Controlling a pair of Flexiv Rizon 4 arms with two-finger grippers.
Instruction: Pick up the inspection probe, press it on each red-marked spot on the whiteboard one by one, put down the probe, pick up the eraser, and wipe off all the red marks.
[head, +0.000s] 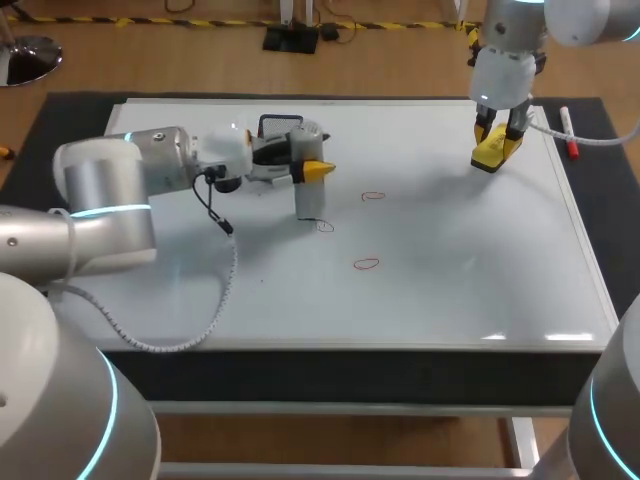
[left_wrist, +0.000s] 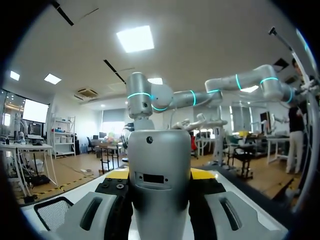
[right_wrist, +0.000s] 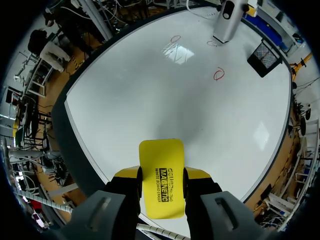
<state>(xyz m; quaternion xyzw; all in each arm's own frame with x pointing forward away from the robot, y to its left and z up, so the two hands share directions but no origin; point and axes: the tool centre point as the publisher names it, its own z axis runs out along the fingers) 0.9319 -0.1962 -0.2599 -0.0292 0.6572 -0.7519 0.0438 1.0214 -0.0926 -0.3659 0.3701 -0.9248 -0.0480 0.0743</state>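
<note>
While the left gripper (head: 314, 171) clamps the grey inspection probe (head: 308, 203) upright above the whiteboard (head: 450, 260), the right gripper (right_wrist: 162, 174) pinches the yellow eraser (right_wrist: 161, 160).

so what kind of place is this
Probably a robotics lab test bench: a whiteboard with red marks lies flat, the left pincer holds an inspection probe, and the right pincer grips a yellow eraser.

- A dark mat (head: 70, 115) covered the tabletop and showed as a border along the far and side edges.
- A marker pen (head: 568, 132), white with a red end, lay near the table's far right corner, running roughly front to back.
- A square black mesh tray (right_wrist: 263, 57) sat flat near the far edge, left of the middle.
- A pale metal table frame (head: 400, 408) ran below the front edge.
</note>
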